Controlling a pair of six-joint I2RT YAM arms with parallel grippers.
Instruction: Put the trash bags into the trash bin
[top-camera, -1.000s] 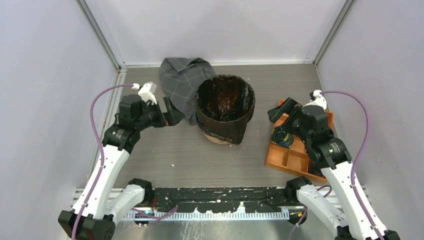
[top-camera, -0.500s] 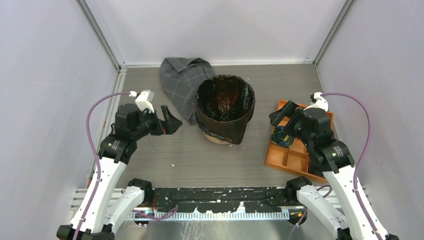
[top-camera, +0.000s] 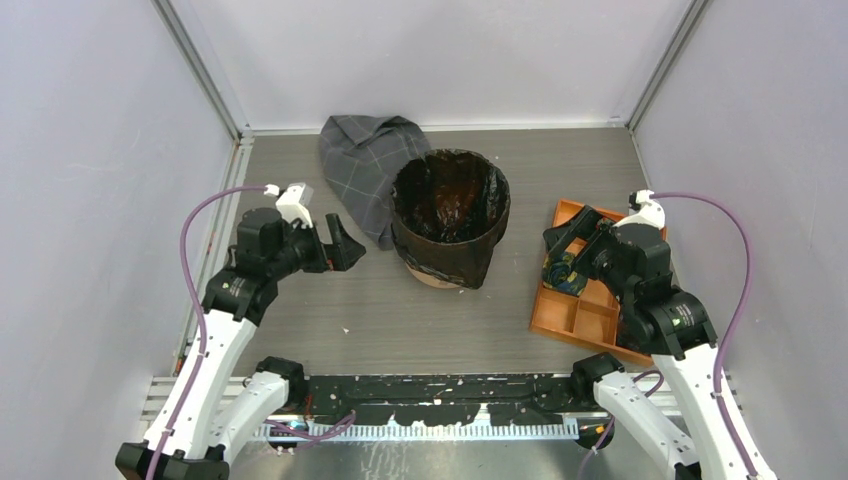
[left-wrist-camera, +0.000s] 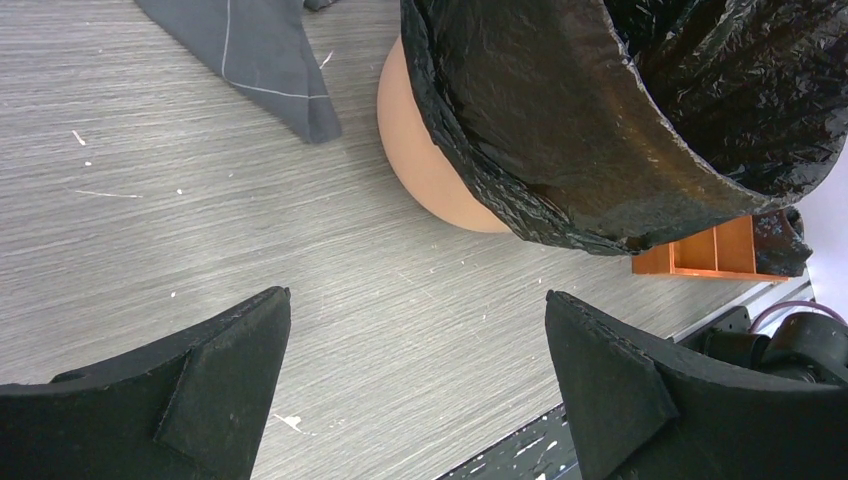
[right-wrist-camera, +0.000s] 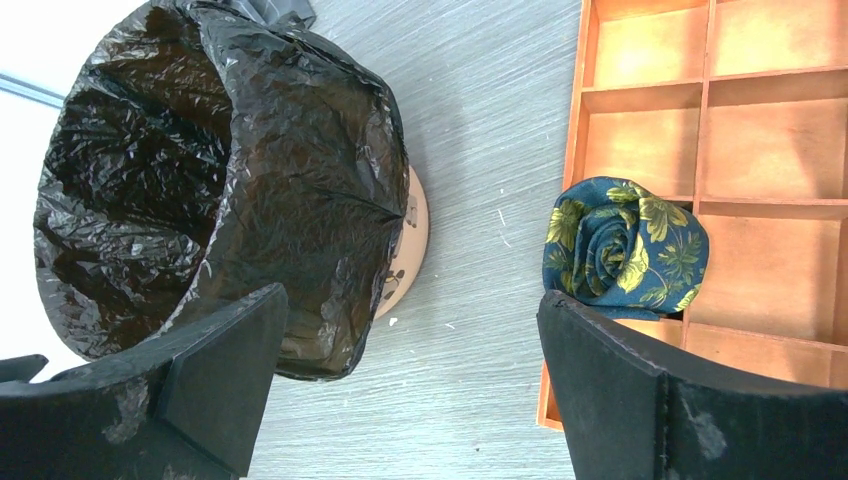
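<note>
Left gripper (top-camera: 344, 240) has drawn back, left of the trash bin (left-wrist-camera: 425, 150).

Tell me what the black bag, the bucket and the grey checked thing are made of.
The trash bag looks like thin plastic film, glossy and crinkled. The trash bin seems smooth matte orange plastic. The grey cloth is likely woven fabric: soft folds, checked lines.

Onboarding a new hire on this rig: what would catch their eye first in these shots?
First, the glossy black trash bag lining the orange trash bin mid-table, its edge folded over the rim. Next, the orange tray on the right with a rolled blue floral cloth at its bin-side edge, and a grey checked cloth behind the bin on the left. The left gripper and right gripper flank the bin, both open and empty.
</note>
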